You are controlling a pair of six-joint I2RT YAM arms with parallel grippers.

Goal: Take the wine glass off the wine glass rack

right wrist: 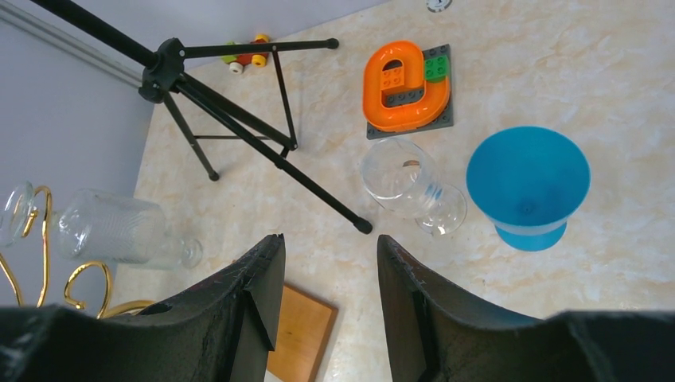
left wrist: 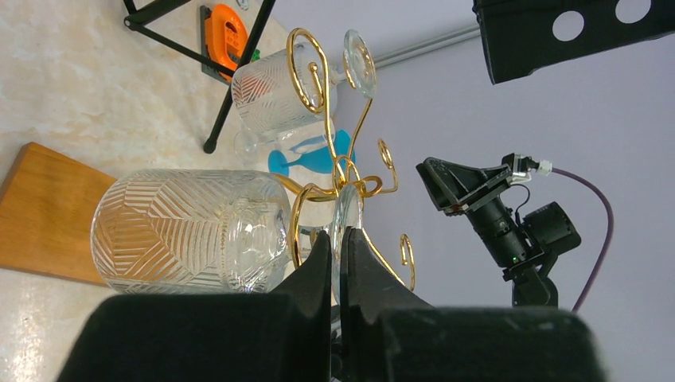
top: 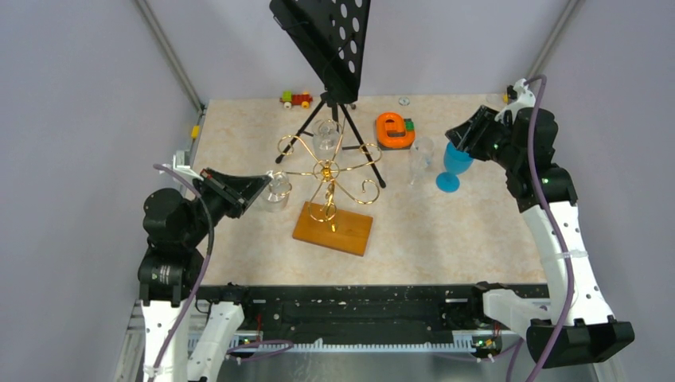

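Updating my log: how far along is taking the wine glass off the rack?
Done: the left gripper is shut on the foot of the etched clear wine glass. In hand: that glass, its stem apparently inside a curl of the gold wire rack. Left: drawing it clear. The open right gripper holds nothing.

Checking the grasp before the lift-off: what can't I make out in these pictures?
Top external: the left gripper itself covers where its tips meet the wine glass.
Left wrist: the closed fingers hide the foot's lower rim, so grip depth is unclear.
Right wrist: the wine glass rack is mostly cut off by the left edge and the right gripper.
Top external: the far round item is too small to identify.
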